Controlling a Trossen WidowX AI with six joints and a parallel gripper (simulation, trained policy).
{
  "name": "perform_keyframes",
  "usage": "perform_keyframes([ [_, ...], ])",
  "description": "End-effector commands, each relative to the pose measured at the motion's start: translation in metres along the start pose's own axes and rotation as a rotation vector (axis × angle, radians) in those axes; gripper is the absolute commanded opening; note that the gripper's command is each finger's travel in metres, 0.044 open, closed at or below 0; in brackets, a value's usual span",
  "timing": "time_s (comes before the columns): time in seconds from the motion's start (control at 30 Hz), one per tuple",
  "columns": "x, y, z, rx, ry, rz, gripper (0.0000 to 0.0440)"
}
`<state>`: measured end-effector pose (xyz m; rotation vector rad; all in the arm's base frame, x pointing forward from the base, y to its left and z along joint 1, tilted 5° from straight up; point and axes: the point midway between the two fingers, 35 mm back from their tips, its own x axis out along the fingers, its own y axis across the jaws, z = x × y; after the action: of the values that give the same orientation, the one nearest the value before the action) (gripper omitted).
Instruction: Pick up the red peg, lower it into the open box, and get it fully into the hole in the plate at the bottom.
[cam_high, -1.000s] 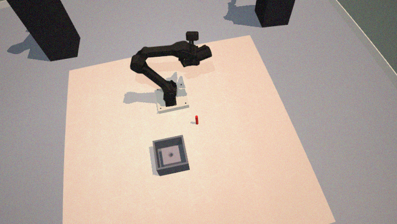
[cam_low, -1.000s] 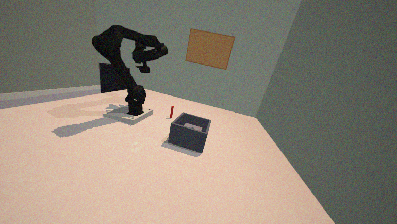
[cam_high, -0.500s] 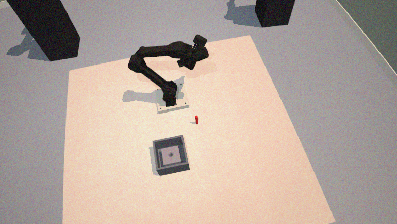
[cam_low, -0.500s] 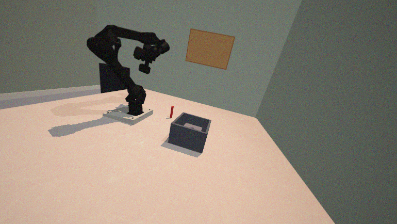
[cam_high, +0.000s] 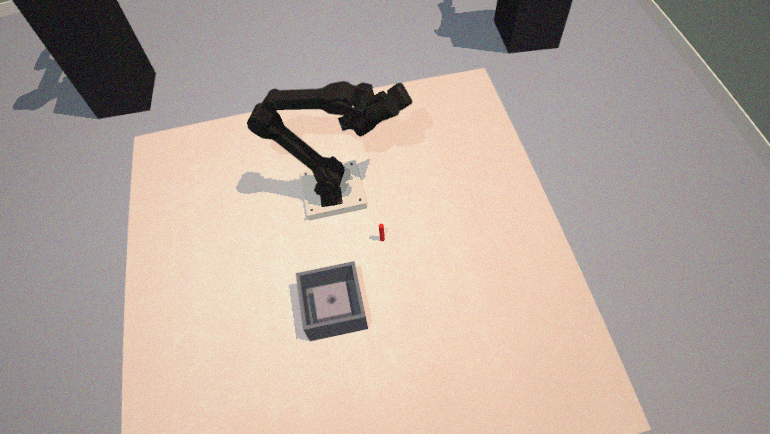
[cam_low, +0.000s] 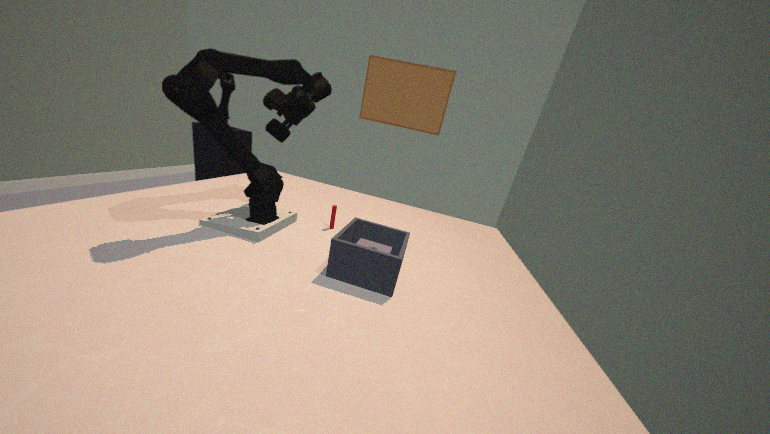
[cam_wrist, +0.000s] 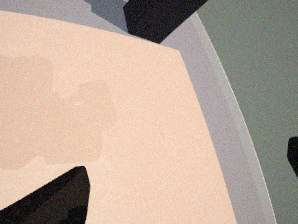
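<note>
Pincer (cam_low: 275, 114) open, fingertips cut off in wrist view

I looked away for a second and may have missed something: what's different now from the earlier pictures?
The end effector has turned at the wrist, so its fingers point another way. It stands open, with nothing taken hold of or let go. The red peg still stands upright outside the open box, and both are where they were.
</note>
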<state>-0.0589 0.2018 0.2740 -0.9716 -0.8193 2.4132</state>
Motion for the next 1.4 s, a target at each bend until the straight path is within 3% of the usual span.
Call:
perform_keyframes([
  [0.0, -0.004, 0.001, -0.011, 0.14, 0.066, -0.013, 0.044],
  [0.67, -0.023, 0.01, -0.057, 0.785, 0.306, -0.142, 0.044],
  [1.37, -0.044, 0.03, -0.102, 1.456, 0.492, -0.374, 0.044],
])
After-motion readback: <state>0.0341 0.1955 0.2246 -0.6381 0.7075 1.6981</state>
